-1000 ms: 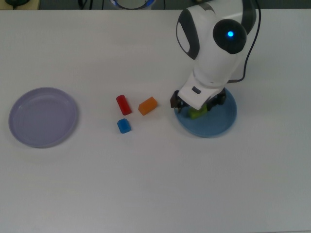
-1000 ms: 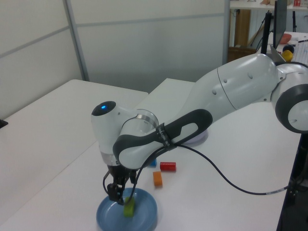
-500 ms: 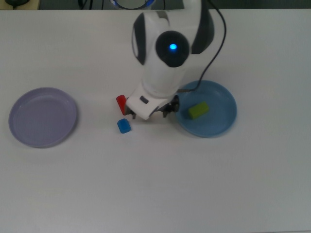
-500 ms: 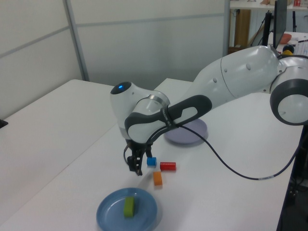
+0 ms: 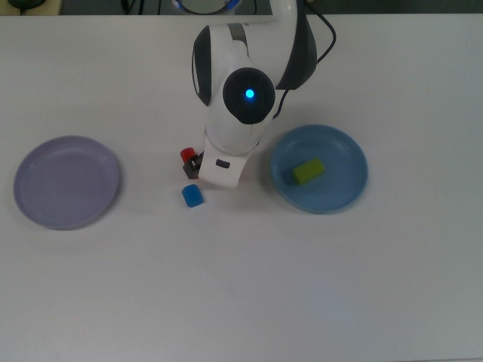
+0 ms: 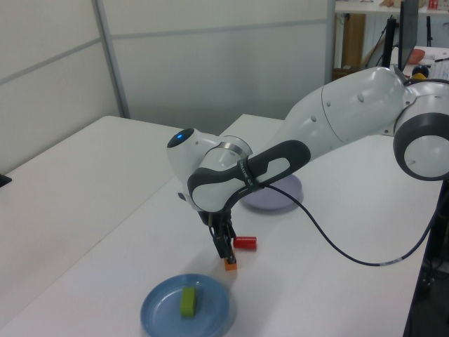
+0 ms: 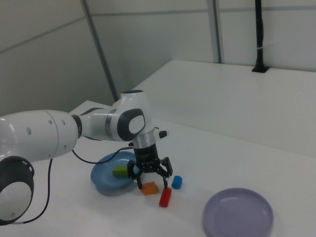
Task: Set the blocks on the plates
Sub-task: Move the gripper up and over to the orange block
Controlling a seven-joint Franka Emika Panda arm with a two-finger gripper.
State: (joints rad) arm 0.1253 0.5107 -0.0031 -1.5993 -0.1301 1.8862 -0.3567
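The green block (image 5: 308,171) lies on the blue plate (image 5: 341,151), free of the arm. My gripper (image 7: 150,178) is open and low over the table, its fingers astride the orange block (image 7: 149,188). In the top view the arm's hand hides the orange block. The red cylinder (image 7: 165,196) lies just beside the gripper, and in the top view only its end (image 5: 186,155) shows. The blue block (image 5: 192,196) sits on the table close by. The lavender plate (image 5: 66,182) at the top view's left holds nothing.
The white arm (image 5: 240,90) reaches in from the top view's upper edge over the middle of the table. Its black cable (image 6: 330,253) hangs across the table in the left view. The table edge runs well away from the blue plate (image 6: 210,309) in the left view.
The gripper left the green block on the blue plate and moved toward the top view's left. It now stands lower, over the orange block.
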